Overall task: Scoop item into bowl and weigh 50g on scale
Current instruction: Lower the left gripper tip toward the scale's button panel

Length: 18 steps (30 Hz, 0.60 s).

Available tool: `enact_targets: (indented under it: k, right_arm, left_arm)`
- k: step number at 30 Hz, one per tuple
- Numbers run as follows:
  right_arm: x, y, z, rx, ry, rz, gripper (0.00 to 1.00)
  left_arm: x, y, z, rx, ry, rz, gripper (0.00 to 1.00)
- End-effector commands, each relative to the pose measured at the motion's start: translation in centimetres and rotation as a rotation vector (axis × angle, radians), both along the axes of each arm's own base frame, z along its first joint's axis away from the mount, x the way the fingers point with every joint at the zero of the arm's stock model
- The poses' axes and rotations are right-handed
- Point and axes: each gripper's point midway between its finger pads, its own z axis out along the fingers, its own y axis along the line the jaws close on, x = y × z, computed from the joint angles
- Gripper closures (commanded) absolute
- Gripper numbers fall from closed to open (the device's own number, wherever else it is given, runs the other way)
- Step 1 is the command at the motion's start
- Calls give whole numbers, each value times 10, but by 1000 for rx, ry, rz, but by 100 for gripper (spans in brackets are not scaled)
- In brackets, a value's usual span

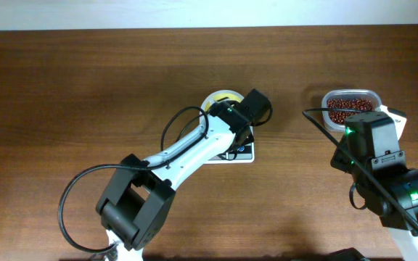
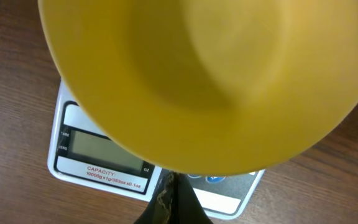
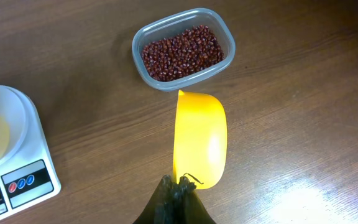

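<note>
The beans [image 3: 182, 53] lie as a loose heap in a clear plastic tub [image 3: 227, 37] on the table [image 3: 303, 124], just beyond the tip of the yellow scoop [image 3: 201, 137]. The right pincer [image 3: 178, 186] is clamped on the scoop's near end, and the scoop looks empty. The bowl [image 2: 197, 81] sits over the scale [image 2: 104, 169], covering its platform. The left pincer [image 2: 169, 186] is closed right at the bowl's near rim. Whether it pinches the rim or only rests beside it I cannot tell.

The beans are probably hard, smooth and light, so they will likely roll and scatter rather than clump. Fingers cannot pick them up, so the scoop has to carry them. It is best held by the handle end and kept level on the way across. The scoop looks like stiff, light plastic. The bowl looks light too and may slide, and any pressure on its rim would likely upset the reading.
</note>
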Motion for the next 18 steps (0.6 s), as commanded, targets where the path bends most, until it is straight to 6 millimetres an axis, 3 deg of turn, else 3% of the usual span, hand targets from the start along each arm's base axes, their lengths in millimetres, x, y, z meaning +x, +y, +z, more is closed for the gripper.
enact_targets:
  k: [1, 9, 18]
  right_arm:
    - [1, 2, 7, 8, -19, 2, 96]
    - [-1, 1, 5, 6, -9, 2, 96]
    - [-2, 1, 5, 4, -2, 2, 96]
  left_arm:
    - [5, 4, -2, 24, -24, 15, 100]
    - [16, 8, 2, 45, -82, 30, 100]
    - [11, 9, 0, 56, -59, 25, 100]
